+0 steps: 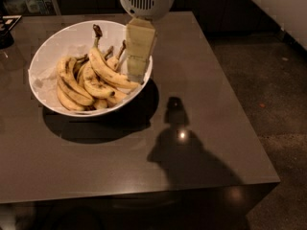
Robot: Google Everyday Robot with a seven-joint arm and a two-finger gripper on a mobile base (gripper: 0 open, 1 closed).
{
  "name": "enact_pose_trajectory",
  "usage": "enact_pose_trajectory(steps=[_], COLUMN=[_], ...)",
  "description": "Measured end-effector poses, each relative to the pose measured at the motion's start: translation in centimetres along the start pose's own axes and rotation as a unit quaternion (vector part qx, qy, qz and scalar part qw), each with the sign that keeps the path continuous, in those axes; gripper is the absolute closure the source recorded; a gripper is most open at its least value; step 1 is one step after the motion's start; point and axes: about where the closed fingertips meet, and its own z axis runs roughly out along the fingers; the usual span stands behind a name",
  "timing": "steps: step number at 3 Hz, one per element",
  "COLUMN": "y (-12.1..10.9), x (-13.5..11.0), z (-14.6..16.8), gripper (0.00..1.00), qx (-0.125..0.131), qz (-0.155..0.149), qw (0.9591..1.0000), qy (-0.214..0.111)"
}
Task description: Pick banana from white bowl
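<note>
The white bowl [53, 47] sits at the back left of the dark table and holds several yellow bananas. The banana [106, 69], long, curved and brown-speckled, lies on top with its dark-capped stem pointing to the back. My gripper [136, 73] hangs from the pale wrist above the bowl's right rim, its tips just right of the banana's lower half and above the bowl's inside.
The dark brown table [192, 104] carries the arm's shadow at the centre right. Its right and front edges drop to a speckled floor [278, 80]. A dark object [5, 35] stands at the table's far left corner.
</note>
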Motion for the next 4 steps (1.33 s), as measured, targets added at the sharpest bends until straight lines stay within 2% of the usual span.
enact_pose_trajectory(steps=[1, 2, 3, 4], y=[-0.3, -0.6, -0.8, -0.8], x=[-0.6, -2.4, -3.9, -5.2], z=[-0.4, 1.0, 2.9, 4.1], gripper=[0.0, 0.0, 0.0, 0.0], qx=[0.01, -0.017, -0.07, -0.111], qz=[-0.004, -0.002, -0.008, -0.013], qw=[0.9999, 0.9996, 0.9967, 0.9919], qy=[-0.013, -0.021, -0.04, -0.06])
